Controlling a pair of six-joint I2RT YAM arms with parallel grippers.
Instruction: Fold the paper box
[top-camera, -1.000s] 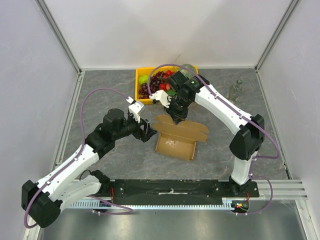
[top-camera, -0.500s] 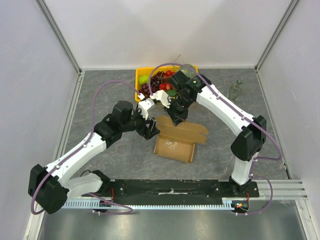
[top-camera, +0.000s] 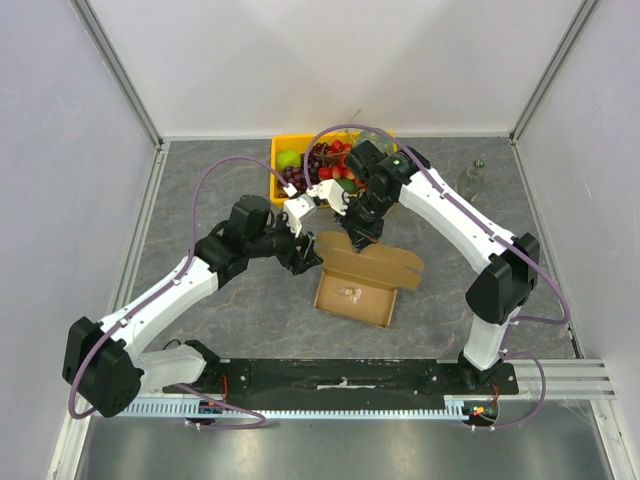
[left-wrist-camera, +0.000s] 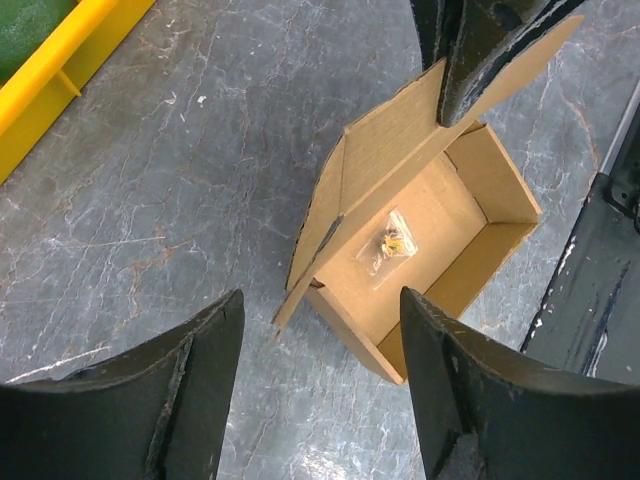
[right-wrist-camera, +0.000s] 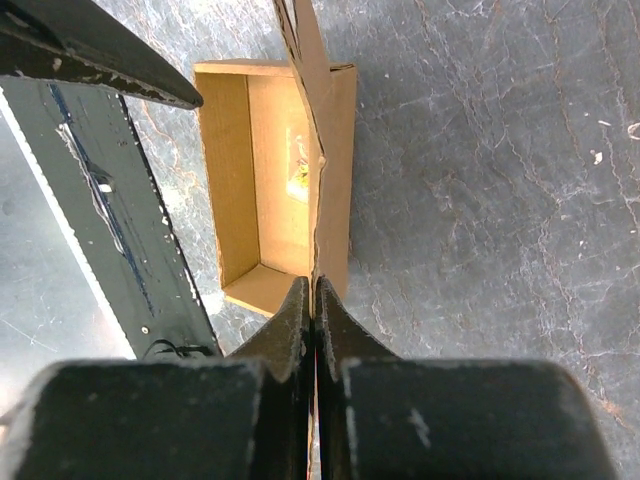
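The paper box (top-camera: 352, 298) is a shallow brown cardboard tray, open on top, with its lid flap (top-camera: 372, 260) raised at the far side. A small clear bag (left-wrist-camera: 390, 243) lies inside it. My right gripper (top-camera: 358, 238) is shut on the lid flap's edge (right-wrist-camera: 314, 200) and holds it up. My left gripper (top-camera: 308, 258) is open and empty, just left of the box, its fingers (left-wrist-camera: 195, 385) apart above the bare table by the left end of the raised lid flap.
A yellow crate (top-camera: 290, 172) of fruit stands at the back, just behind both grippers; its wall shows in the left wrist view (left-wrist-camera: 60, 70). A clear bottle (top-camera: 470, 180) stands at the back right. A black rail (top-camera: 340, 378) runs along the near edge.
My left gripper has moved slightly right, closer to the box's left side. The box has shifted slightly right and toward the near edge, with my right gripper still holding the flap.
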